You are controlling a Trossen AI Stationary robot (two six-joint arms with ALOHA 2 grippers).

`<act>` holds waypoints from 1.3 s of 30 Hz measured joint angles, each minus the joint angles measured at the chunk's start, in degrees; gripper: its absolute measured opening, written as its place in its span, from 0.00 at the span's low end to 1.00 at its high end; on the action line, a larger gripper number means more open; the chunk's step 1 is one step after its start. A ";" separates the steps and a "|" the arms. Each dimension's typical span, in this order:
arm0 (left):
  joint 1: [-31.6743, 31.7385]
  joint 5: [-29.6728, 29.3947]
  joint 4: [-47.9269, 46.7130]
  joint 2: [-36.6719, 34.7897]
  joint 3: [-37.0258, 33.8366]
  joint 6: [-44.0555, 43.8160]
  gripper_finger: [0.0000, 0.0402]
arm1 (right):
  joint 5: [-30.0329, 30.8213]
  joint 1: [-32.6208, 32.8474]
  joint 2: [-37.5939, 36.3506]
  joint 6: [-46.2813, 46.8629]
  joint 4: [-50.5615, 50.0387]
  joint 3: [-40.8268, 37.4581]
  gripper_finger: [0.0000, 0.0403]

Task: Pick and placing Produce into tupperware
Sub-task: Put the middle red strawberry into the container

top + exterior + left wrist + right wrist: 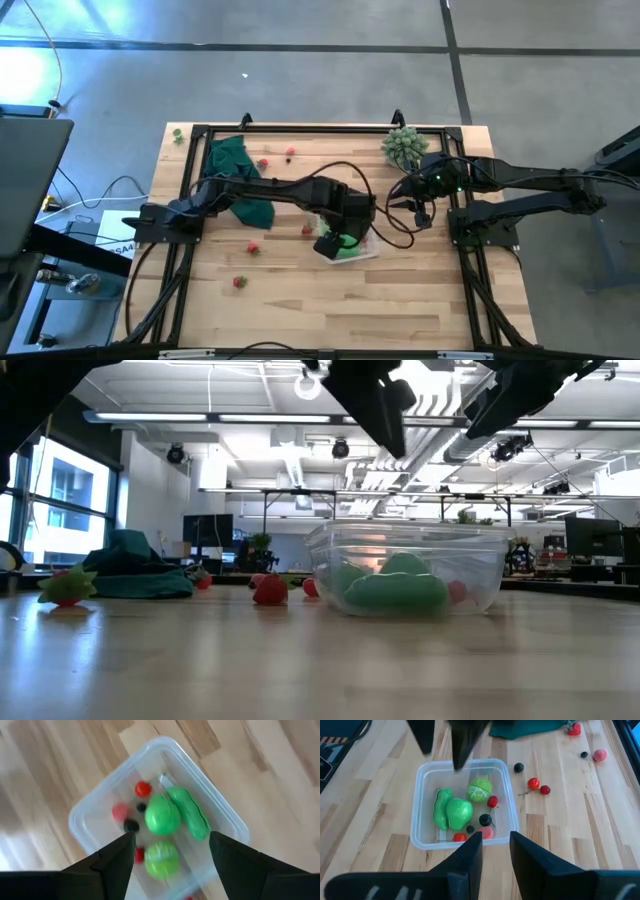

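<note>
From above, you've got the pale wooden table (300, 300) on a grey floor, with the tupperware (352, 246) just right of centre and the left gripper (330, 245) hanging right over it, loose produce (253, 248) out toward nine o'clock near the dark green cloth (236, 170), and the right gripper (415, 212) waiting near two o'clock of the box. At table level, you see an office-like room with ceiling lights behind the clear box (405, 565), its long side lying across your view with green pieces (395, 590) inside. Through the left wrist the fingers (117, 857) stand wide and empty above the container, whose long axis runs from ten to four o'clock, while through the right wrist the fingers (470, 855) sit narrow, holding nothing.
</note>
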 joint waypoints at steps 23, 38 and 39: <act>-0.07 -9.09 13.64 -33.25 -41.13 -15.20 0.59 | 0.01 0.02 0.02 0.00 -0.02 -0.01 0.22; -0.07 -10.54 65.93 -54.26 -91.58 -27.78 0.59 | 0.00 0.01 0.02 0.01 0.00 -0.02 0.22; -0.07 -10.56 68.93 -53.67 -93.03 -28.27 0.59 | 0.01 0.00 0.00 0.01 0.00 -0.02 0.22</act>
